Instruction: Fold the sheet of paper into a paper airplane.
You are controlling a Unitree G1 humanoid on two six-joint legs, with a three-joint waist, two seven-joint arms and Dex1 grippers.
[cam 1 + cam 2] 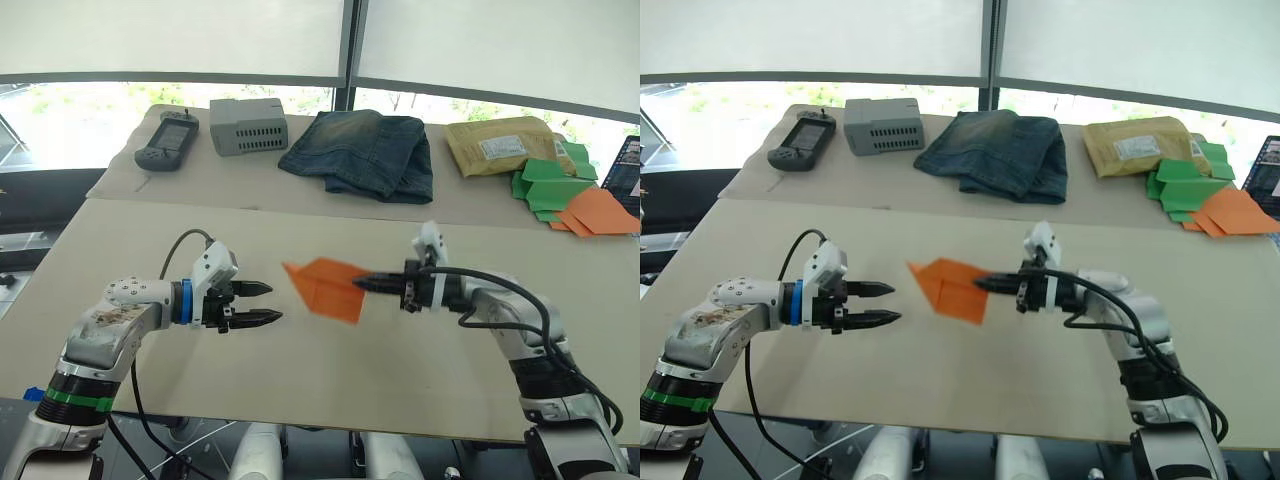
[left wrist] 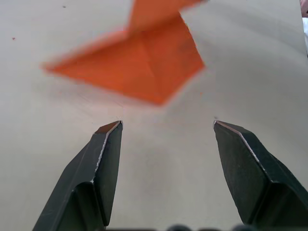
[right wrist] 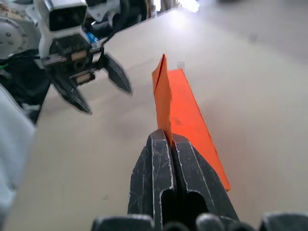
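The right pincer (image 1: 366, 283) pinches the orange paper (image 1: 325, 288) just above the counter (image 1: 330, 380). The left pincer (image 1: 262, 303), spread wide, should wait while the right one lets the paper down.

Matt, thin orange paper airplane (image 1: 328, 288) with crisp creases; matt beige counter (image 1: 330, 360), smooth with faint specks. Right tool (image 3: 171, 139): black, scuffed plastic-looking fingers. Blue denim cloth (image 1: 362, 152), tan padded paper envelope (image 1: 505, 145), grey ribbed plastic box (image 1: 248, 125), green paper pieces (image 1: 552, 185).
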